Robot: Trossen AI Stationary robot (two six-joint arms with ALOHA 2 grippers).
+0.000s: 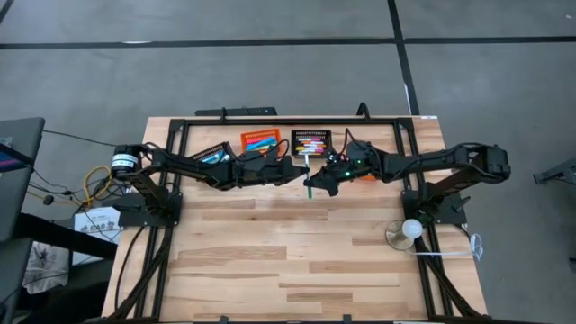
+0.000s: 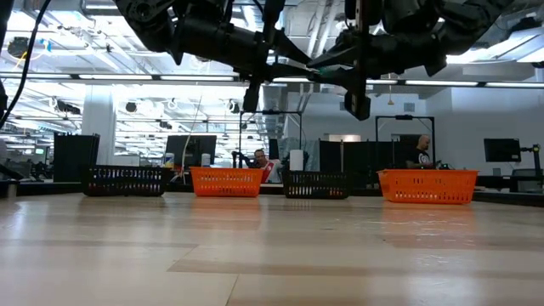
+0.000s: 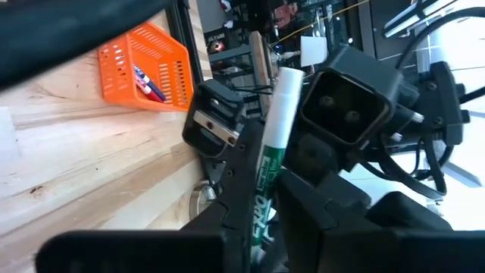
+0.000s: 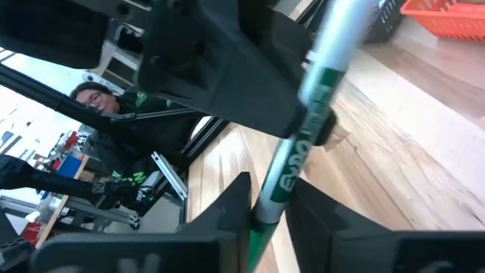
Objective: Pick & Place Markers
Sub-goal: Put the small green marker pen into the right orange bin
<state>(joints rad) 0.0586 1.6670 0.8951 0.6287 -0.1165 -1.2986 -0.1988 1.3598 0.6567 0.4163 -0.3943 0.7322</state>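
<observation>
The wooden table filled most of the high view, with a dark frame along its far edge and sides. The left arm reached in from the left and the right arm from the right, and the two met near the middle of the table's far half, raised clear of the surface in the low view. Four mesh baskets stood in a row along the far side: a black basket at the left, an orange basket next to it, a second black basket holding a row of mixed coloured markers, and a second orange basket at the right, mostly hidden under the right arm from above and holding a few red and blue markers. A white ball on a round base sat near the right arm's mount. Across the room beyond the table a person stood among monitors. The left gripper was clenched on a green-and-white marker, its two dark fingers pressed against the printed barrel. The right gripper sat just beside the left one, with the same marker running out from it toward the left gripper; whether it gripped the marker or only bracketed it could not be told. The marker hung above the table between the two grippers, just nearer than the second black basket, green end toward the near side.
</observation>
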